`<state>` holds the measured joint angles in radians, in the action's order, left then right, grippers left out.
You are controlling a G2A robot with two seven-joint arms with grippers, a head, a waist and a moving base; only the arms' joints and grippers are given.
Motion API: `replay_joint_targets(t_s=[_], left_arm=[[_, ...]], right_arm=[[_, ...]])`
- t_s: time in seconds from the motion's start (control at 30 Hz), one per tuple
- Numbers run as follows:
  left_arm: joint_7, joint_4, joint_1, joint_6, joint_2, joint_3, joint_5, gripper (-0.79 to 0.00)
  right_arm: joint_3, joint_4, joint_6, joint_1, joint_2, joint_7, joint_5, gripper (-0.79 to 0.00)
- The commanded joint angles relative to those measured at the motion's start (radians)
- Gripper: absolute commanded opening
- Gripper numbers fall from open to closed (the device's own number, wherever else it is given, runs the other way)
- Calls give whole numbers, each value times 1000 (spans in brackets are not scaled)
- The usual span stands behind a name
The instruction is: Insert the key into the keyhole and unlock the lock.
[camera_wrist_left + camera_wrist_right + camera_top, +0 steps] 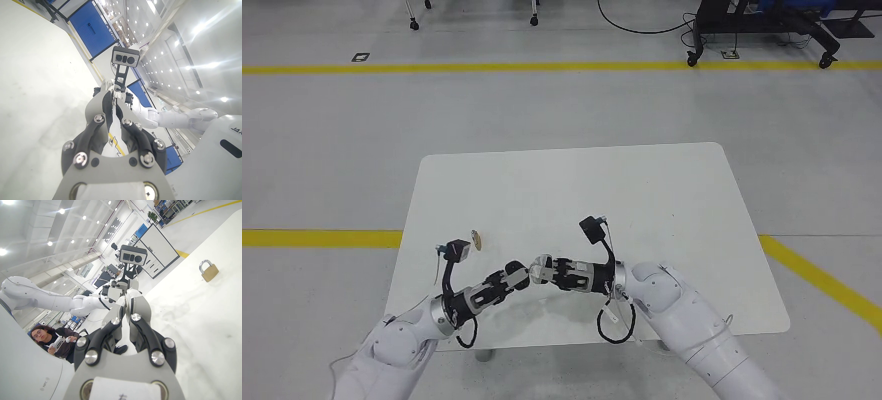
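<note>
The lock (477, 238) (209, 271) lies on the left part of the smooth white tabletop (662, 200). It is a small gold-coloured metal block with a shiny silver loop on top. It is near the left tool (525, 273) (111, 96) but not touching it. This tool has grey fingers with black ridged pads, squeezed close together. Whether anything thin sits between them is too small a detail to tell. Tip to tip with it is the right tool (538, 266) (125, 300), its white-taped fingers pressed together. The lock lies farther from this one.
</note>
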<state>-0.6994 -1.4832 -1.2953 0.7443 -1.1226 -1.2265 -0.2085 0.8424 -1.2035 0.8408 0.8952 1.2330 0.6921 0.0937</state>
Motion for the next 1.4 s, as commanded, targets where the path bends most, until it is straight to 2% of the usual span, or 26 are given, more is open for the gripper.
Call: replay_joint_targets(t_s=[0.0, 0.17, 0.23, 0.3, 0.37, 0.53, 0.6, 0.83, 0.97, 1.1, 1.13, 1.17, 1.2, 1.37], left_arm=[[8, -1, -1, -1, 0, 1, 9, -785], [29, -3, -3, -5, 0, -2, 36, -785], [39, -5, -5, -6, 1, -5, 52, -785], [44, -8, -9, -5, 2, -10, 62, -785], [40, -14, -15, -4, 5, -18, 65, -785], [-23, -30, -25, -15, 15, -32, 80, -785], [-41, -37, -26, -32, 18, -35, 97, -785], [-15, -55, -28, -71, 19, -25, 155, -785], [-15, -52, -23, -73, 19, -16, 162, -785], [-16, -47, -19, -77, 20, -10, 170, -785], [-10, -46, -17, -80, 20, -11, 179, -785], [-4, -45, -16, -82, 20, -9, 184, -785], [0, -45, -16, -82, 19, -7, 188, -785], [17, -39, -10, -83, 18, 5, 196, -785]], right_arm=[[1, 0, -2, 1, 0, 1, -2, -785], [2, -2, -1, 4, 0, 8, 1, -785], [4, 4, -13, 2, -1, 22, -1, -600], [10, 7, -31, 1, -4, 34, -8, -514], [25, 8, -28, 3, -10, 58, 12, -496], [59, -1, -36, 11, -26, 126, 73, -520], [63, -5, -42, 13, -29, 152, 96, -505], [50, -5, -78, 3, -28, 198, 110, -533], [38, 4, -103, -7, -24, 192, 82, -474], [30, 9, -107, -13, -21, 190, 76, -548], [28, 11, -109, -14, -20, 193, 76, -606], [27, 13, -111, -15, -20, 196, 76, -720], [25, 15, -114, -16, -20, 198, 76, -785], [17, 21, -125, -22, -17, 202, 69, -785]])
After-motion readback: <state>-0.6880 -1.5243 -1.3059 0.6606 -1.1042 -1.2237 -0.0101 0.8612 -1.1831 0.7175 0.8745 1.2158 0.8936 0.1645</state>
